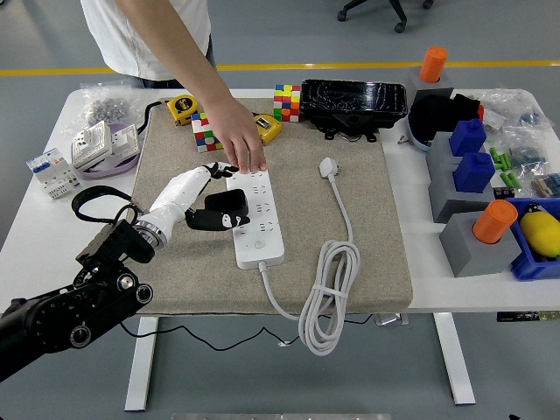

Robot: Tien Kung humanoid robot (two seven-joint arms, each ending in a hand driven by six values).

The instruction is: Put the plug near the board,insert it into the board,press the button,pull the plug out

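The left robot hand, fingers open around a black plug, touches the board; a blue bin holds a yellow object.

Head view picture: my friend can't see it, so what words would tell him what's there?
The left robot hand rests at the left edge of a white power strip on a beige mat, while a person's hand presses the strip's far end. The strip's plug lies unplugged to the right.
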